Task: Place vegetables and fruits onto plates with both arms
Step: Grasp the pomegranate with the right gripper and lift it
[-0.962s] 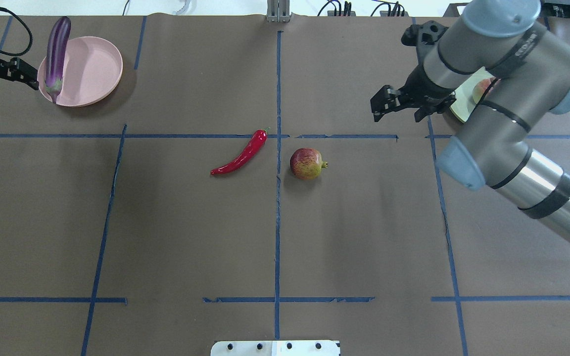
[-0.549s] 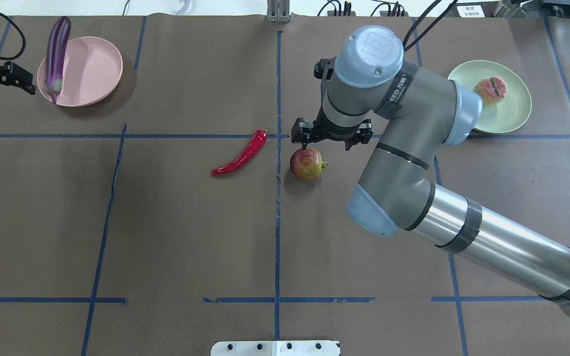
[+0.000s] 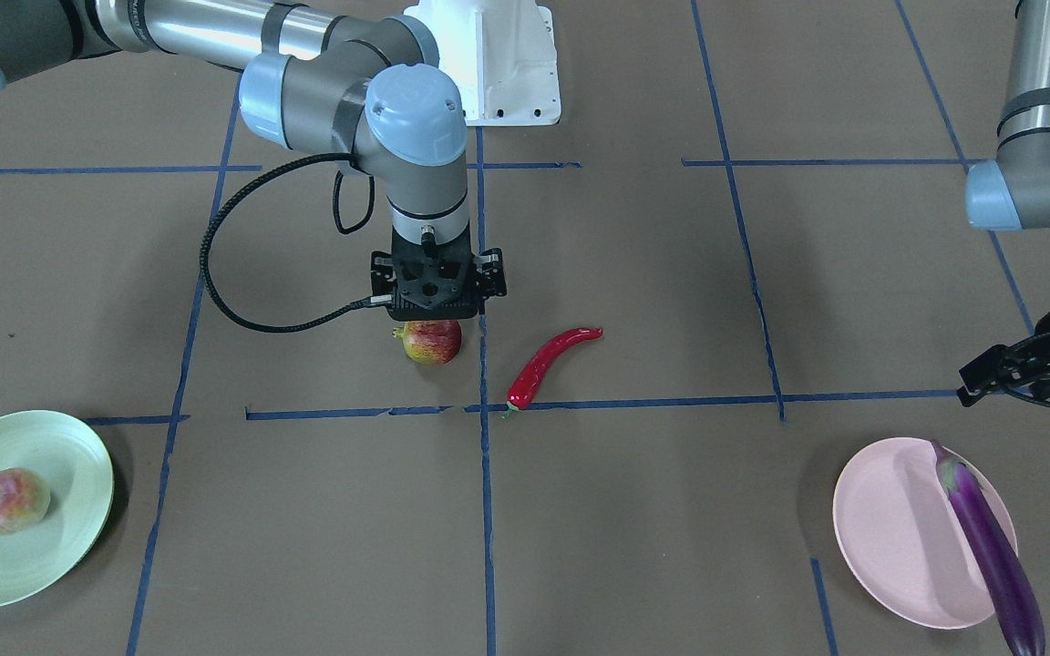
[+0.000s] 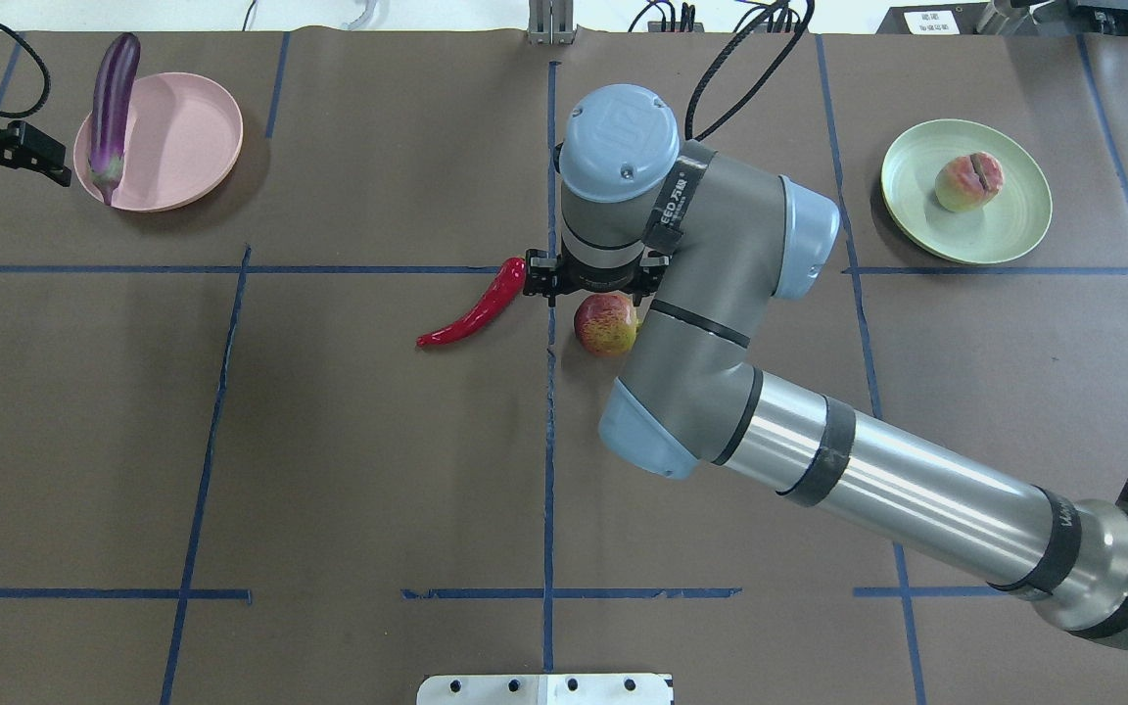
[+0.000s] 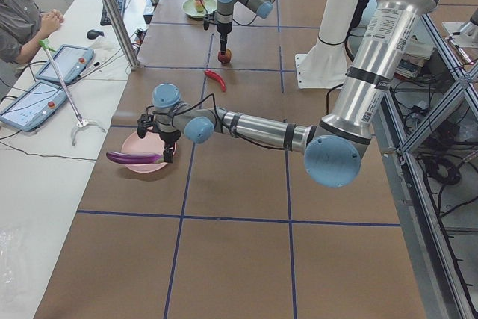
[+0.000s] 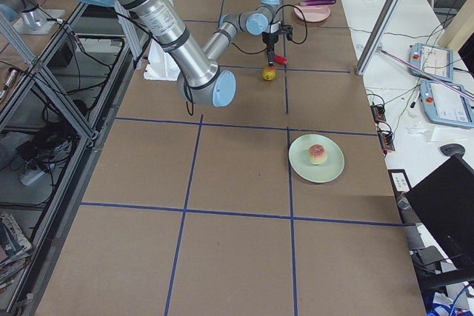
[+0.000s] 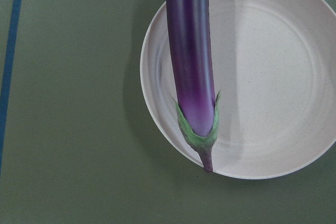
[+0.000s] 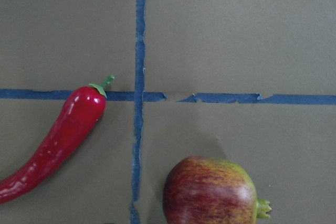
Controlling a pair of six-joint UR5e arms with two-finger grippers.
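My right gripper (image 4: 591, 286) hangs open just over the red-yellow streaked fruit (image 4: 606, 325), apart from it; the front view shows the right gripper (image 3: 438, 312) above the fruit (image 3: 432, 342). The red chili (image 4: 476, 311) lies just left of the fruit. The right wrist view shows the chili (image 8: 58, 140) and the fruit (image 8: 210, 192). The peach (image 4: 967, 181) sits on the green plate (image 4: 1010, 235). The eggplant (image 4: 114, 98) lies across the pink plate's (image 4: 187, 137) left rim and sticks out beyond it. My left gripper (image 4: 45, 162) is open and empty beside that plate.
The white base block (image 3: 498, 64) stands at the robot's side of the table. Blue tape lines (image 4: 549, 441) cross the brown surface. An operators' bench with tablets (image 5: 45, 72) and a metal post (image 5: 112, 13) runs along the far side.
My right arm swung left from the green plate to above the streaked fruit, uncovering the peach on that plate. My left gripper shifted slightly left. The chili, fruit and eggplant stayed put.
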